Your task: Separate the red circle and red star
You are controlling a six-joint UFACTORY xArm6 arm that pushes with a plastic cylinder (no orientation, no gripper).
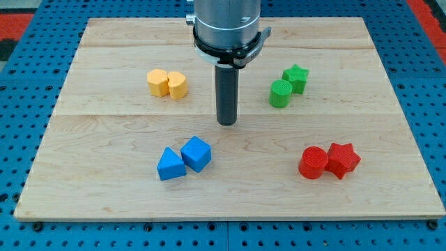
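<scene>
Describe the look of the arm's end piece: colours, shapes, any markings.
A broad silver-grey metal cylinder enters from the view's top, ringed at its base by a black clamp collar. Below it hangs a straight, smooth, dark grey round rod ending in my tip. No cables or markings show. The tip sits mid-board, touching no block.

Red circle (313, 162) touching red star (342, 160), view's lower right.

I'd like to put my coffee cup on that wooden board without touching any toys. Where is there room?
The widest bare patch on the board is its left side, below the yellow pair and left of the blue pair. The strip between the blue pair and the red circle touching the red star is free too. Around my tip and the green pair it's crowded.
</scene>
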